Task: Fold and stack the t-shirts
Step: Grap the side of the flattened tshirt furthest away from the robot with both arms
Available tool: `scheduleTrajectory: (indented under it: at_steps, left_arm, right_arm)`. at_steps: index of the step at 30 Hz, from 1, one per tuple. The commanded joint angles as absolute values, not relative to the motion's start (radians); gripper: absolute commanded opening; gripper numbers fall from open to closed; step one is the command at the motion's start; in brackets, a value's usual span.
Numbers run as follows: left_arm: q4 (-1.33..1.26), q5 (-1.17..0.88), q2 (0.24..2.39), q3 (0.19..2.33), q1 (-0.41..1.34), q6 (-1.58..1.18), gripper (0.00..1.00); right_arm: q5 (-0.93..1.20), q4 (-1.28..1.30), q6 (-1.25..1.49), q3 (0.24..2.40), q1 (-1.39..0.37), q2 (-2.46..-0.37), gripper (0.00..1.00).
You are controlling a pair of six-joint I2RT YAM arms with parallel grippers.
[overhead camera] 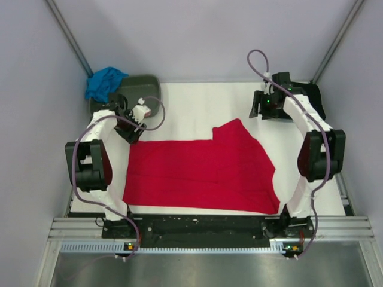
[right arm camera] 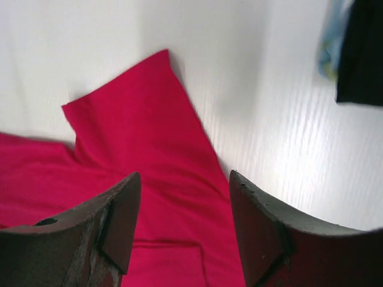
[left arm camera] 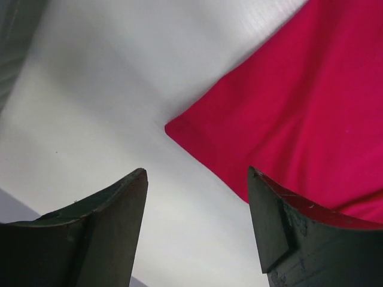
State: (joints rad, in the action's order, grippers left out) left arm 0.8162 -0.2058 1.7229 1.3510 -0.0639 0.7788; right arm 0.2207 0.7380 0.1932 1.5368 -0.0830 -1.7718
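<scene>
We see the red t-shirt (overhead camera: 203, 173) lying flat on the white bench (overhead camera: 197, 101), close to the near edge and between our two arms. It is spread out wide. We think it lies there so that both arms can reach it and fold it. One short sleeve (overhead camera: 234, 133) sticks out past the far edge on the right side, so the shape is not a neat box yet. We cannot tell how many folds are in it.

Our left end effector (left arm camera: 196, 172) hangs just over the far left corner (left arm camera: 169, 128) of the red t-shirt. Its two fingers are spread apart and nothing is between them. We think it is there because a corner is an easy place to pick cloth up.

Our right end effector (right arm camera: 184, 174) is at the far right of the bench, near the sleeve and looking down at it. Its fingers are spread apart too, and they hold nothing.

The blue t-shirt (overhead camera: 105, 82) sits in a bunch at the far left corner, on the rim of the grey-green tub (overhead camera: 143, 86). It is well apart from the red one. We guess it is kept there out of the way until its turn comes. A stack has already been started at the far right.
</scene>
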Motion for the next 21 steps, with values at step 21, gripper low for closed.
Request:
scheduleTrajectory:
  at_steps: [21]
  left_arm:
    - [0.770, -0.287, 2.002, 1.447, -0.109, 0.887, 0.71]
  right_arm:
    - [0.212, 0.707, 0.098, 1.898, -0.213, -2.329, 0.26]
